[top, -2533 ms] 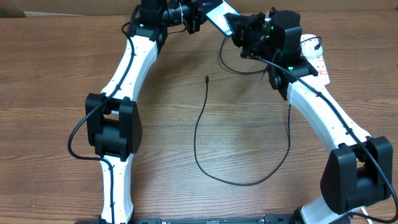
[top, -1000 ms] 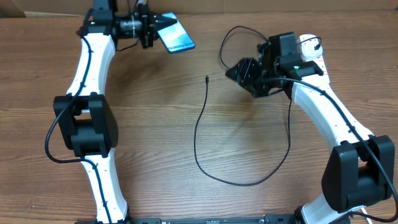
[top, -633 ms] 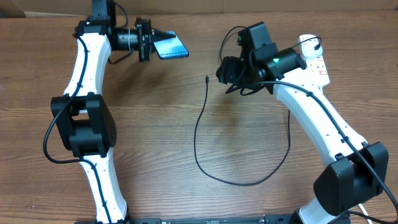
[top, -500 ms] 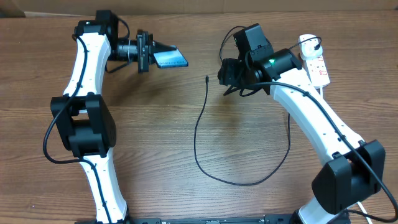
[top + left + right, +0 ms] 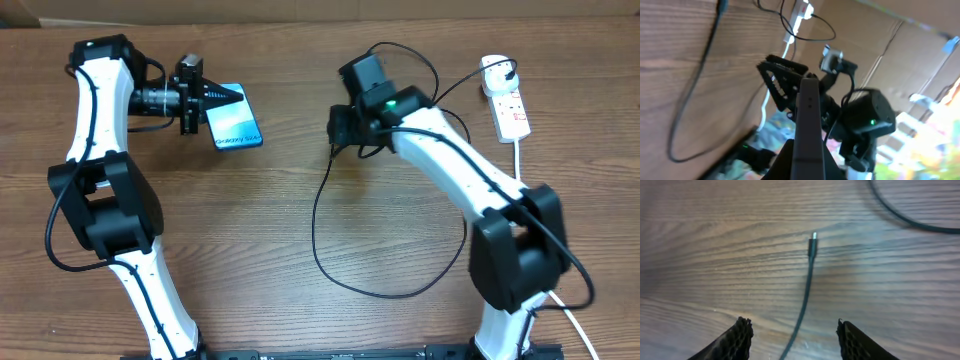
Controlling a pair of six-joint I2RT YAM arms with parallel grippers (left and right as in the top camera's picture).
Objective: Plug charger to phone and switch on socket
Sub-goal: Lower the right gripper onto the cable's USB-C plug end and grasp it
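Observation:
The phone (image 5: 237, 128), blue-teal screen up, is held at one end in my shut left gripper (image 5: 220, 101) over the table's far left; in the left wrist view the phone (image 5: 807, 120) shows edge-on between the jaws. The charger (image 5: 318, 215) is a thin black cable looping across the table's middle to the white plug in the socket (image 5: 512, 112) at the far right. My right gripper (image 5: 340, 130) hovers over the cable's free end. Its connector tip (image 5: 812, 243) lies on the wood ahead of the open gripper (image 5: 796, 339), the cable running between the fingers untouched.
The socket's thick white cord (image 5: 520, 160) runs down the right side. Cardboard walls (image 5: 300, 8) border the far table edge. In the left wrist view my right arm (image 5: 862, 117) stands beyond the phone.
My left arm has swung the phone left and toward the table. My right gripper has moved left from near the socket to over the cable's tip, jaws now wider.

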